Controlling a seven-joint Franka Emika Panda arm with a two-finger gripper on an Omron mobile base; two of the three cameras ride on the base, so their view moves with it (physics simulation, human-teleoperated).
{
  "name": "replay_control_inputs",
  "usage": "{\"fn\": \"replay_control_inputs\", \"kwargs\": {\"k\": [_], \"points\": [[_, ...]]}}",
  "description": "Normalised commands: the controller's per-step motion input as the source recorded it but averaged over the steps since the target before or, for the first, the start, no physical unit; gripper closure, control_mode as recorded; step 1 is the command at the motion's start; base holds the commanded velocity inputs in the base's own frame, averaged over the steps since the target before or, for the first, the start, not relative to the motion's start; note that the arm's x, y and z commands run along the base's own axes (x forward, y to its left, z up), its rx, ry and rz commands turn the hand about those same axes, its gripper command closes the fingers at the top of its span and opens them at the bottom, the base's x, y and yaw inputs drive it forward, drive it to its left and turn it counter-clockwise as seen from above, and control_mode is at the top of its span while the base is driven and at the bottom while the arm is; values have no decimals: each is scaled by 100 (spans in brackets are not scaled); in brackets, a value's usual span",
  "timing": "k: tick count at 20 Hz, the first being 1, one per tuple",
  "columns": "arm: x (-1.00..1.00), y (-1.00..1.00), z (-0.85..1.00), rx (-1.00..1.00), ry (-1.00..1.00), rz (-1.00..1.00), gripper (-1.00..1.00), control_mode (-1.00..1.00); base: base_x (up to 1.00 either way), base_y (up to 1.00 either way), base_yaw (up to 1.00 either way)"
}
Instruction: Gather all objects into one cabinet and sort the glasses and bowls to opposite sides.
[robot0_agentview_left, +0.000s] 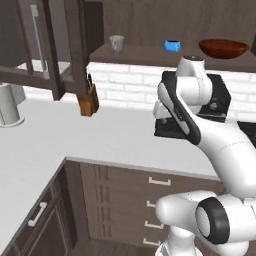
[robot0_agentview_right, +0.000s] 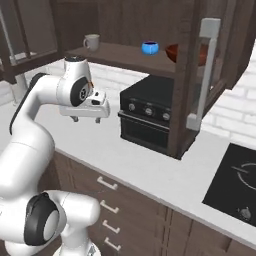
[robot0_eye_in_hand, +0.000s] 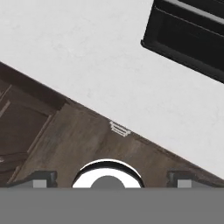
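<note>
On the shelf of the open dark wooden cabinet (robot0_agentview_left: 150, 56) stand a pale tumbler (robot0_agentview_left: 116, 43), a bright blue cup (robot0_agentview_left: 172, 45) and a wide red-brown bowl (robot0_agentview_left: 223, 48). The right base view shows the tumbler (robot0_agentview_right: 91, 42) and blue cup (robot0_agentview_right: 149, 48) too, with the bowl (robot0_agentview_right: 172, 52) partly hidden behind the glass door (robot0_agentview_right: 192, 80). My gripper (robot0_agentview_right: 86, 120) hangs over the white counter, well below the shelf and pointing down. In the hand view its fingertips (robot0_eye_in_hand: 43, 179) stand wide apart, so the gripper (robot0_eye_in_hand: 112, 180) is open and empty.
A black countertop oven (robot0_agentview_right: 150, 117) sits under the shelf right of the hand. The right door's grey handle (robot0_agentview_right: 205, 70) juts toward me. The left door (robot0_agentview_left: 45, 45) is swung open too. A knife block (robot0_agentview_left: 88, 100), a white paper towel holder (robot0_agentview_left: 7, 105) and a cooktop (robot0_agentview_right: 240, 180) share the counter.
</note>
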Motion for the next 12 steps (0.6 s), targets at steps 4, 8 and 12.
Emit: {"fn": "replay_control_inputs", "kwargs": {"k": [4, 8, 12], "points": [[0, 0, 0, 0, 0, 0, -100, 100, -34, 9, 52], [0, 0, 0, 0, 0, 0, -100, 100, -12, 11, 53], [0, 0, 0, 0, 0, 0, -100, 100, -1, 10, 54]]}}
